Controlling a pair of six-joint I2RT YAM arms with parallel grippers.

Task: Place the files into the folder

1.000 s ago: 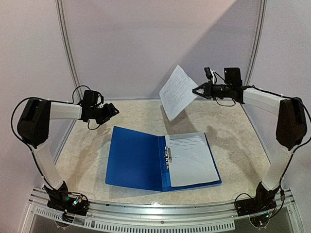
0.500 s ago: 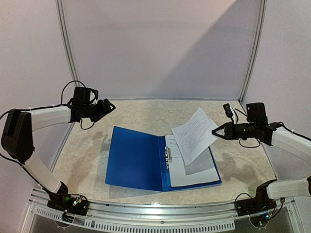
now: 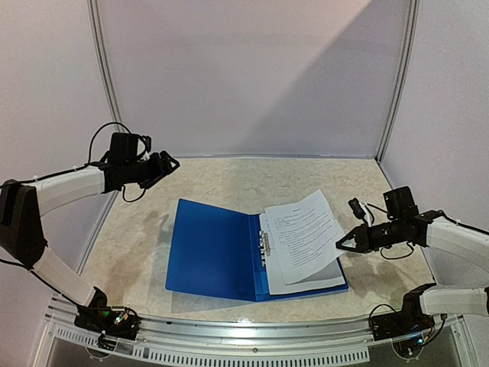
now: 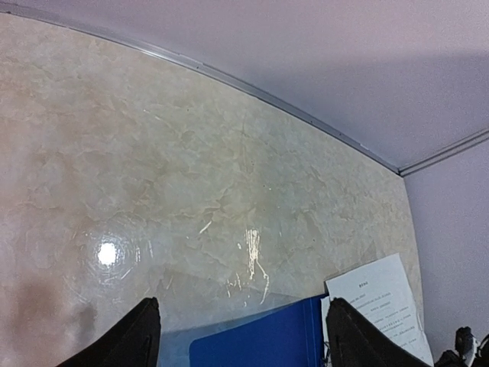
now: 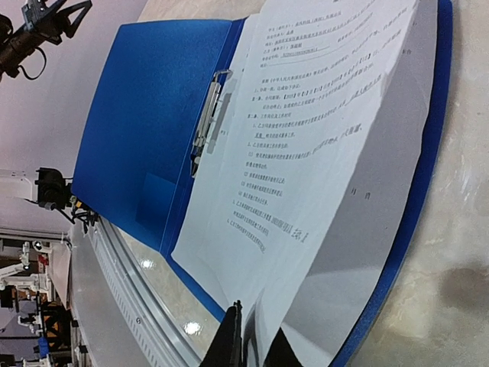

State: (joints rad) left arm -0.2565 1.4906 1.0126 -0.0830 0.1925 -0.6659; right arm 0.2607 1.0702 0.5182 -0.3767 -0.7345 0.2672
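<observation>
The blue folder (image 3: pixel 210 248) lies open in the middle of the table, its metal clip (image 3: pixel 264 246) at the spine. One white file sheet (image 3: pixel 317 279) lies flat on the folder's right half. A second printed sheet (image 3: pixel 306 229) slants just above it, its right edge lifted. My right gripper (image 3: pixel 341 243) pinches that edge, low over the folder's right side. The right wrist view shows the sheet (image 5: pixel 321 153) running between the near-shut fingers of the gripper (image 5: pixel 256 325), over the folder (image 5: pixel 130 130). My left gripper (image 3: pixel 170 162) hangs open and empty at the back left, above the folder's far edge (image 4: pixel 260 348).
The marble tabletop (image 3: pixel 229 180) is walled by pale panels behind and at both sides. A metal rail (image 3: pixel 252 336) runs along the near edge between the arm bases. The left arm (image 5: pixel 46 19) shows far off in the right wrist view.
My right arm swung down from high at the back, bringing the held sheet onto the folder's right half. My left gripper drew back and to the left a little, still open.
</observation>
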